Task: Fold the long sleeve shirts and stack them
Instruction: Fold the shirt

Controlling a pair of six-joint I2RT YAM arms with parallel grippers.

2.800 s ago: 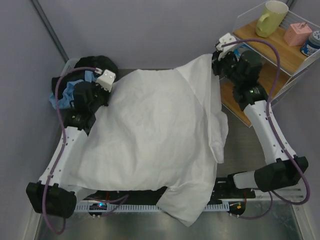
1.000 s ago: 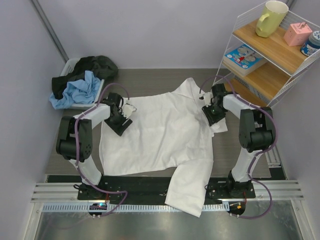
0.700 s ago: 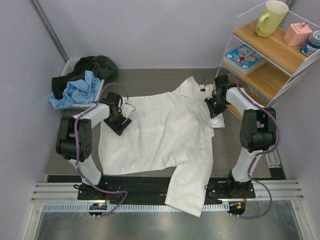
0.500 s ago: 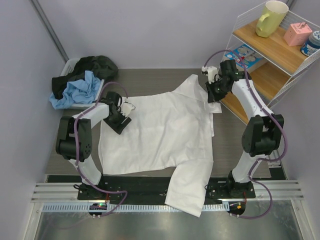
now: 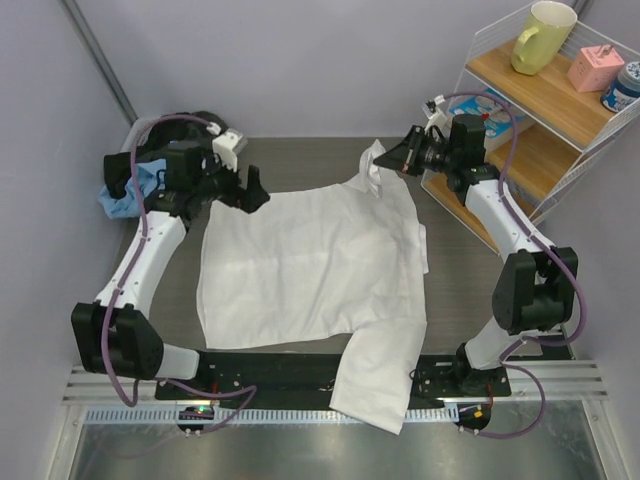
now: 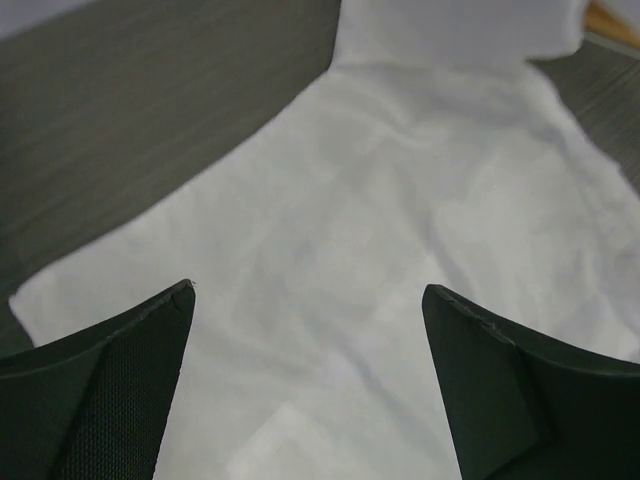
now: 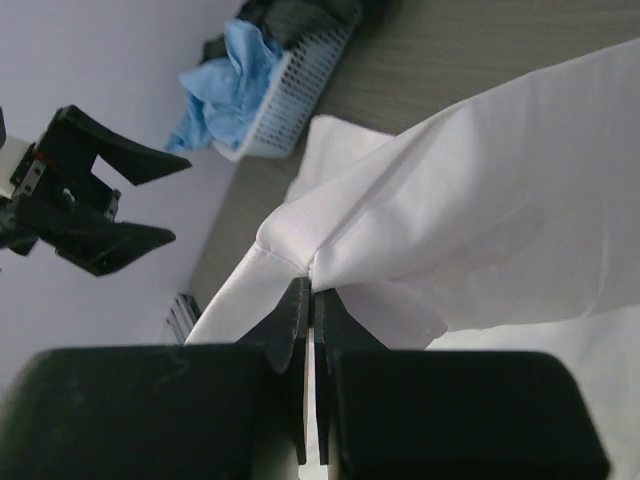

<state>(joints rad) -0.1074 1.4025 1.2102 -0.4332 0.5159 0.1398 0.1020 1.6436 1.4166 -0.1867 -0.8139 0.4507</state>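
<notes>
The left fingers point(image 6: 110, 390) have let go of the thin white long-sleeved shirt point(image 5: 310, 260) and stand wide. The right fingers point(image 7: 292, 325) now pinch its far right edge and lift it, likely for a fold.

Soft, even light from above leaves only faint shadows. The top view is sharp; the white shirt point(image 5: 310, 260) is nearly washed out, its creases pale. Up close, the left fingers point(image 6: 100, 390) and right fingers point(image 7: 288, 325) show dark and slightly blurred, the cloth behind them soft.
</notes>
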